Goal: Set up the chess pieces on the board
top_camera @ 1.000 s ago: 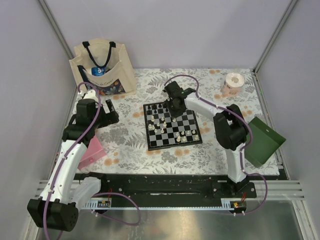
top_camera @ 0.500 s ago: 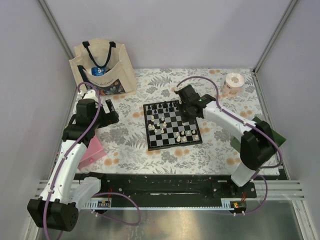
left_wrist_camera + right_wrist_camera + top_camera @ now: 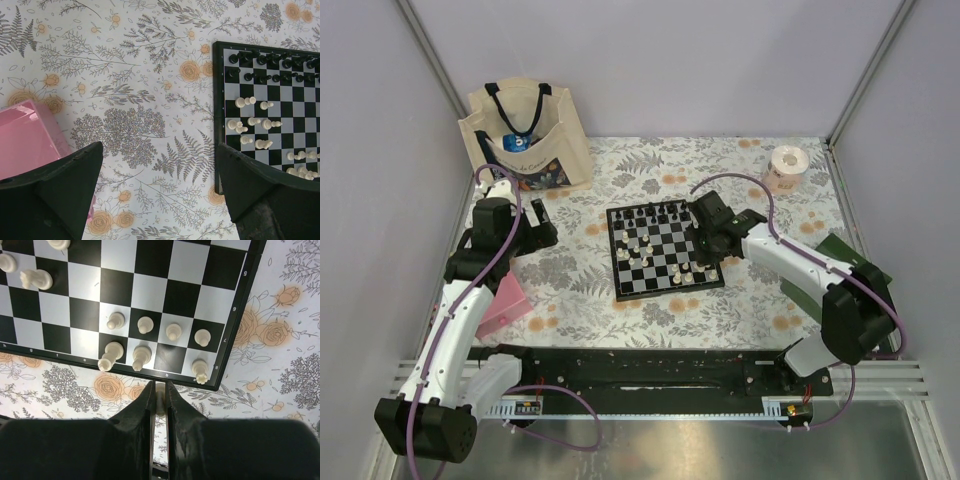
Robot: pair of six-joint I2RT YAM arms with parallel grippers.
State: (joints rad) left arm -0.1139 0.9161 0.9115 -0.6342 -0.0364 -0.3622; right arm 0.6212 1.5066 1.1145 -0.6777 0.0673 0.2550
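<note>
Now the right arm [image 3: 785, 258] has swung to the right edge of the board [image 3: 660, 283], jaws pinching a cream piece [image 3: 160, 401] (for white's back-row gap, I'd guess); left jaws gape idle.

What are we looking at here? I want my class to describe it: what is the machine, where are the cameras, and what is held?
Two robot arms are bolted side by side. One picture looks down from above; the other two come from cameras on the wrists. On the flowered cloth lie a board with chess pieces, a bag, a pink box and a roll. The left gripper is open above the cloth. The right gripper is shut on a white piece at the board's edge.
</note>
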